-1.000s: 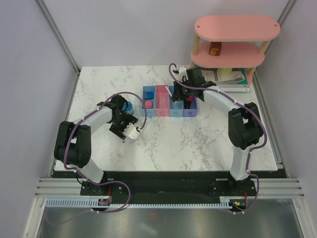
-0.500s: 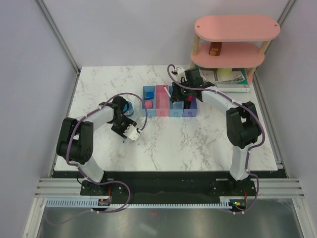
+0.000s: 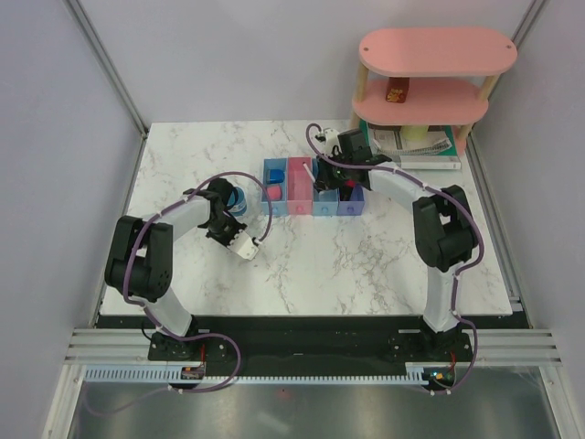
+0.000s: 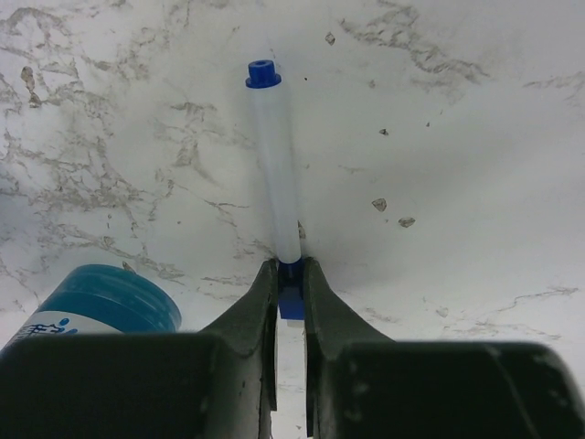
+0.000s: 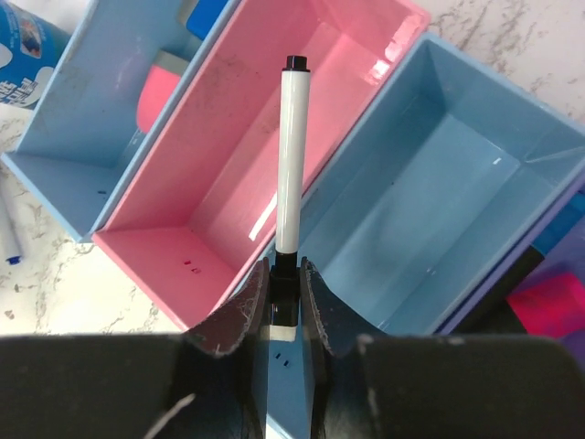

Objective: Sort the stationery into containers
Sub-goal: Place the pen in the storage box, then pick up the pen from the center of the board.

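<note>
Two held | blue-capped pen (image 4: 277, 165) | black-tipped pen (image 5: 289, 155) | cylindrical container (image 4: 110, 297) print illegible

Row of four joined bins (image 3: 301, 208) in light blue, pink, light blue and purple-blue, pink eraser (image 5: 157, 96) in the leftmost, white black-capped pen (image 5: 291, 155) clamped in the right gripper (image 5: 283, 274) above the pink bin, white blue-capped pen (image 4: 277, 165) lying on the marble tabletop (image 4: 457, 137), near end pinched by the left gripper (image 4: 290, 274), blue cylindrical container (image 4: 101, 293) beside it
</note>
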Action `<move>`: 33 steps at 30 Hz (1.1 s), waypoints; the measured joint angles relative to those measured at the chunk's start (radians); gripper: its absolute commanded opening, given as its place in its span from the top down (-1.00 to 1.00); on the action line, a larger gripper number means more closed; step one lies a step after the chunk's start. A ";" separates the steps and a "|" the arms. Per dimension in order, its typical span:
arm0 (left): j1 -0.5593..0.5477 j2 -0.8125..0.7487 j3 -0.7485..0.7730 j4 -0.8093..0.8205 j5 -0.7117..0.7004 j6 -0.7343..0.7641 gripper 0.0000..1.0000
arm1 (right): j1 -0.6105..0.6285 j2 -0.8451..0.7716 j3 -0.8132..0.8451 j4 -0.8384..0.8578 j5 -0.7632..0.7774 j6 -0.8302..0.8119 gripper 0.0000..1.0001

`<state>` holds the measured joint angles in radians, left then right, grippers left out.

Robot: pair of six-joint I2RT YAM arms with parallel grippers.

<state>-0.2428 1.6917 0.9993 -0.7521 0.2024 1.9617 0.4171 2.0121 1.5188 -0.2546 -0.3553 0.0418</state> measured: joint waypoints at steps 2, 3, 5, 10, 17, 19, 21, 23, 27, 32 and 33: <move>0.000 0.000 -0.001 0.000 0.000 0.000 0.96 | 0.000 -0.011 -0.017 0.011 0.016 0.001 0.59; 0.000 0.000 -0.001 -0.001 0.000 0.000 0.96 | 0.000 -0.016 -0.025 0.014 0.022 0.003 0.60; -0.001 0.000 -0.001 0.000 0.000 0.000 0.96 | 0.000 -0.031 -0.047 0.022 0.048 0.007 0.60; -0.003 -0.006 -0.008 0.006 -0.001 0.000 0.96 | 0.000 -0.043 -0.070 0.034 0.108 0.015 0.60; -0.024 -0.038 -0.042 0.026 0.041 0.000 0.96 | 0.000 -0.044 -0.072 0.040 0.156 0.041 0.58; -0.035 -0.051 -0.052 0.023 0.063 0.000 0.96 | 0.000 -0.044 -0.073 0.042 0.168 0.045 0.51; -0.051 -0.066 -0.061 0.016 0.082 0.000 0.96 | 0.000 -0.044 -0.073 0.045 0.177 0.048 0.44; -0.071 -0.084 -0.062 0.007 0.103 0.000 0.96 | 0.000 -0.044 -0.074 0.048 0.182 0.052 0.34; -0.109 -0.111 -0.044 -0.010 0.146 0.000 0.96 | 0.000 -0.044 -0.082 0.054 0.190 0.052 0.23; -0.163 -0.120 0.047 -0.018 0.201 -0.022 0.96 | 0.000 -0.045 -0.085 0.052 0.196 0.051 0.13; -0.169 -0.125 0.060 -0.018 0.206 -0.046 0.96 | 0.000 -0.046 -0.085 0.052 0.196 0.051 0.12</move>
<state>-0.4122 1.5665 1.0592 -0.7696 0.4084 1.9160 0.4171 1.9659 1.4338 -0.2028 -0.1589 0.0925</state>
